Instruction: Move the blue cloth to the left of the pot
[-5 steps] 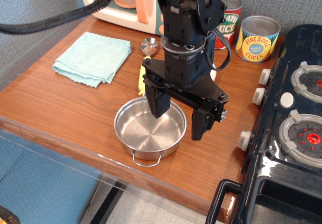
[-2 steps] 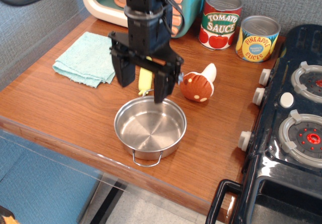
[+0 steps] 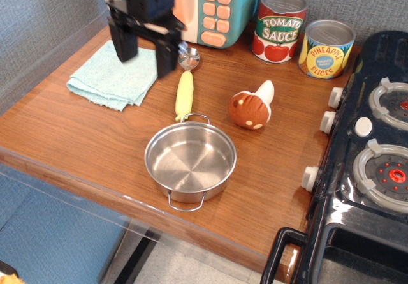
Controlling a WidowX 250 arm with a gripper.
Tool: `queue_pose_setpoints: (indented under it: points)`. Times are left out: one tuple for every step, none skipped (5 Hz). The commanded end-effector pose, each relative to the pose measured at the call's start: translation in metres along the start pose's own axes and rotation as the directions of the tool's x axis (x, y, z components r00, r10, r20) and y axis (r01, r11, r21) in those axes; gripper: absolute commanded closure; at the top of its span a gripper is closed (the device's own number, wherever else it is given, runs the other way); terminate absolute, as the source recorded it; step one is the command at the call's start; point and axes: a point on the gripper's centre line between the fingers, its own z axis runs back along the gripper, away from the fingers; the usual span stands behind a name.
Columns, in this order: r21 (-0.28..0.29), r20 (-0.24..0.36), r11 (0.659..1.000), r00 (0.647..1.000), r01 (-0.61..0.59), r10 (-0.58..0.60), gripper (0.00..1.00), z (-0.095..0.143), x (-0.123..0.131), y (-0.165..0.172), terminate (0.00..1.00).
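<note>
Two tins stood at the back of the wooden counter (image 3: 95, 137), well off to the right of the jaws: a red-and-green tomato sauce can (image 3: 280, 26) reading "TOMATO SAUCE" and a yellow-and-blue pineapple can (image 3: 326, 48) reading "PINEAPPLE SLICES". The teal toy microwave (image 3: 217, 6) behind the jaws had peach keypad buttons, any writing on them too small to read. The black gripper (image 3: 145, 49) hung with its jaws spread wide and holding nothing, both fingers pointing down. The blue cloth (image 3: 113, 74) lay directly under and just forward of the jaws, at the counter's left rear; the left finger stood over the cloth's back part and the right finger over its right edge, whether touching could not be told. The cloth looked pale aqua, fuzzy terry, folded roughly square with layered edges showing along its front-left side, lying flat. The pot (image 3: 190, 161) sat forward and to the right of the jaws, well apart from them, near the counter's front edge: shallow, round, shiny steel, empty, with wire loop handles front and back. A spoon with a yellow handle (image 3: 184, 92) lay just right of the right finger, its metal bowl beside the fingertip, its handle end near the pot's rear handle. A brown toy mushroom (image 3: 251, 107) lay on its side further right. A black toy stove (image 3: 370, 156) filled the far right.
</note>
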Motion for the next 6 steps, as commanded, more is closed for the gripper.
queue_pose_setpoints:
  points:
    - [0.051,0.095,0.997,0.994,0.057,-0.061,0.0,0.011,0.035,0.049,0.0]
    - [0.066,0.114,0.996,0.991,0.067,-0.074,0.0,-0.004,0.046,0.065,0.0]
    - [0.076,0.103,0.995,0.992,0.067,-0.075,0.0,-0.032,0.05,0.075,0.0]
    - [0.093,0.073,0.992,0.993,0.088,-0.095,0.0,-0.053,0.047,0.074,0.0]
    - [0.074,0.049,0.993,0.994,0.093,-0.097,0.0,-0.076,0.039,0.072,0.0]
    - [0.066,0.043,0.992,0.993,0.108,-0.111,0.0,-0.085,0.028,0.068,0.0]
